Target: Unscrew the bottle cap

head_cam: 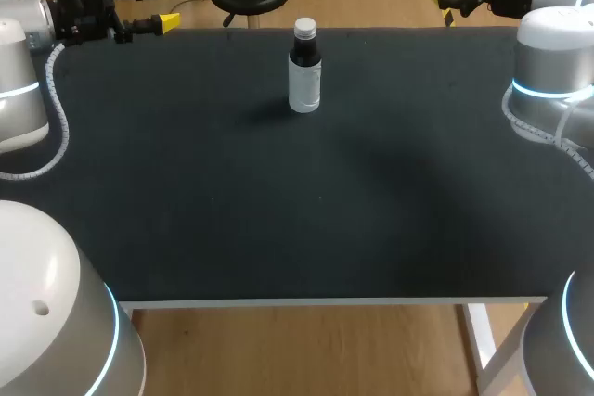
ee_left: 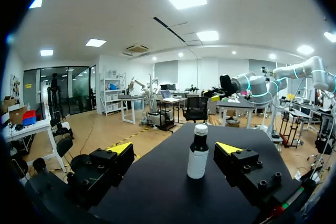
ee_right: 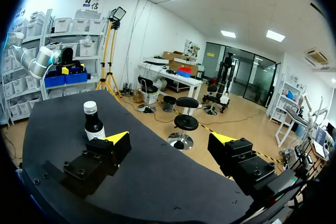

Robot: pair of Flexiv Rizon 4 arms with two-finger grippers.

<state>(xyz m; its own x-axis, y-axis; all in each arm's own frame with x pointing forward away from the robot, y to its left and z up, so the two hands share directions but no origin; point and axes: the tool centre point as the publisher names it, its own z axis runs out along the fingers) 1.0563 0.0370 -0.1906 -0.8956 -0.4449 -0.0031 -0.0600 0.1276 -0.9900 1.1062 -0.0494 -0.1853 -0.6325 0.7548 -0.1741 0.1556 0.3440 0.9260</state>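
Dark bottle (head_cam: 304,81) (pale label, white cap (head_cam: 304,27) on) stands near the table's (head_cam: 278,229) far edge; my left gripper (ee_left: 176,148) and right gripper (ee_right: 169,138) gape, holding nothing.

Readable Chinese characters on the wall; bottle (head_cam: 304,81) label illegible.

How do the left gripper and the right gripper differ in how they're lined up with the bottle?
The left gripper faces the bottle, which stands ahead in line with the gap between its fingers; the right gripper points past it, the bottle off beside one finger. The left gripper is by the table's far left corner, the right gripper by its far right corner. Both are open, clear of the bottle.
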